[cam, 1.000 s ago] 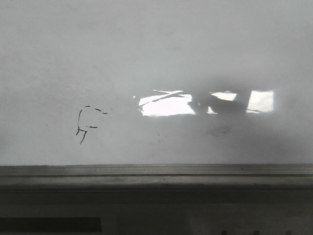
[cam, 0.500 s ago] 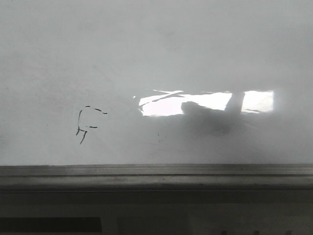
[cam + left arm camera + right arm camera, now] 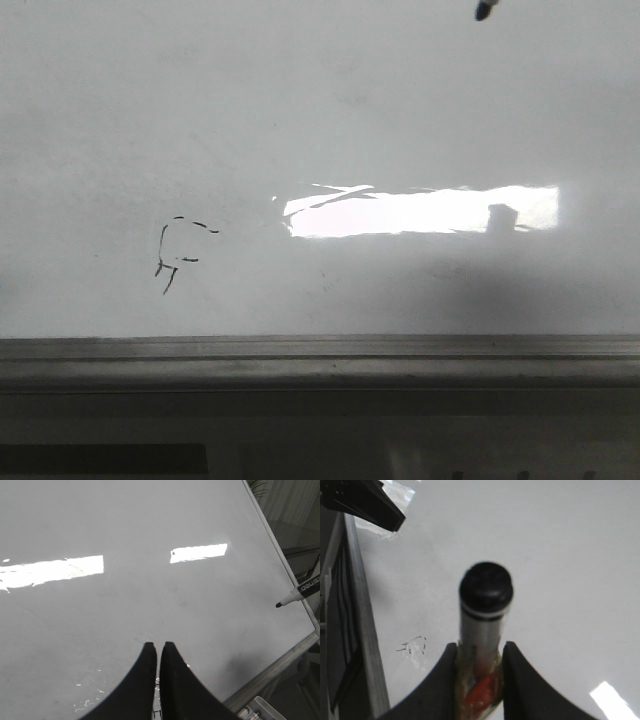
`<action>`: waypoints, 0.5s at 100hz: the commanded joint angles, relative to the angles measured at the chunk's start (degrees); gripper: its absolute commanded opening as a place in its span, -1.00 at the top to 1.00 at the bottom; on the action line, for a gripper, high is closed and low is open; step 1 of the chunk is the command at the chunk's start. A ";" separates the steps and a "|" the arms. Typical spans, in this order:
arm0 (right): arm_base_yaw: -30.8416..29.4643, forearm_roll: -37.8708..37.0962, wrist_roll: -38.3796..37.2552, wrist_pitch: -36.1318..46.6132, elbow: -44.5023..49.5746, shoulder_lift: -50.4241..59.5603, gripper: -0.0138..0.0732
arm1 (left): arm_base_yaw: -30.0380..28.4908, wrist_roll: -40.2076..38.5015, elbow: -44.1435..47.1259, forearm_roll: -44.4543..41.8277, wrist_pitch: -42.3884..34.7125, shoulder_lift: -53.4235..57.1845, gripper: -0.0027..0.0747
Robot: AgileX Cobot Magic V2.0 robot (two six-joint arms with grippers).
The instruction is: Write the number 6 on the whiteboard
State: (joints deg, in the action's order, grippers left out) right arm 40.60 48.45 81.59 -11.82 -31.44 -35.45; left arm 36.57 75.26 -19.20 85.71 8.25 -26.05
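Front view: close, facing whiteboard [image 3: 320, 120]; both wrist views: oblique over it; faint scribble [image 3: 178, 250] shared with right wrist.

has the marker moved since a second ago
Yes. In the front view the marker tip now shows at the top edge, up and right of the faint scribble on the whiteboard; earlier it was out of view.

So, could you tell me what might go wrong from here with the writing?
1. The marker is clamped low on its barrel in the right pincer, so pressing on the whiteboard could tilt it or let it slip.
2. A faint broken scribble already marks the board; a 6 drawn near it could read as muddled.
3. Strong glare may hide thin strokes from the front view.
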 commanded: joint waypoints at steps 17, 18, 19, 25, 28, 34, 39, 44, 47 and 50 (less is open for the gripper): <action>2.12 -47.10 -56.88 18.68 -1.42 1.39 0.78 | 0.07 -0.38 -1.53 0.99 0.23 -0.20 0.98; 2.12 -48.45 -57.91 19.19 -1.45 1.26 0.78 | 0.07 -0.38 -1.53 0.99 0.23 -0.20 0.98; 2.12 -48.45 -59.67 20.22 -1.33 1.23 0.78 | 0.07 -0.38 -1.53 0.99 0.23 -0.20 0.98; 2.12 -49.95 -63.02 24.27 -0.50 0.45 0.78 | 0.07 -0.38 -1.53 0.99 0.23 -0.20 0.98; 2.12 -49.49 -63.13 26.33 -0.21 0.18 0.78 | 0.07 -0.38 -1.53 0.99 0.23 -0.20 0.98; 2.12 -48.45 -63.13 28.28 0.53 -0.18 0.78 | 0.07 -0.38 -1.53 0.99 0.23 -0.20 0.98; 2.01 -48.45 -63.13 28.61 0.79 -0.18 0.78 | 0.07 -0.38 -1.53 0.99 0.33 -0.20 0.98; 2.01 -48.45 -63.13 28.35 0.91 -0.18 0.78 | 0.07 -0.38 -1.53 0.99 0.33 -0.20 0.98; 2.01 -48.45 -63.13 28.26 1.00 -0.18 0.78 | 0.07 -0.38 -1.53 0.99 0.33 -0.20 0.98; 2.01 -48.45 -63.13 28.22 1.26 -0.18 0.78 | 0.07 -0.38 -1.53 0.99 0.33 -0.20 0.98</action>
State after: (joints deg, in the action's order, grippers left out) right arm 42.56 0.80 19.15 10.80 -28.96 -35.28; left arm 36.57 75.26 -19.20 85.71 8.25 -26.05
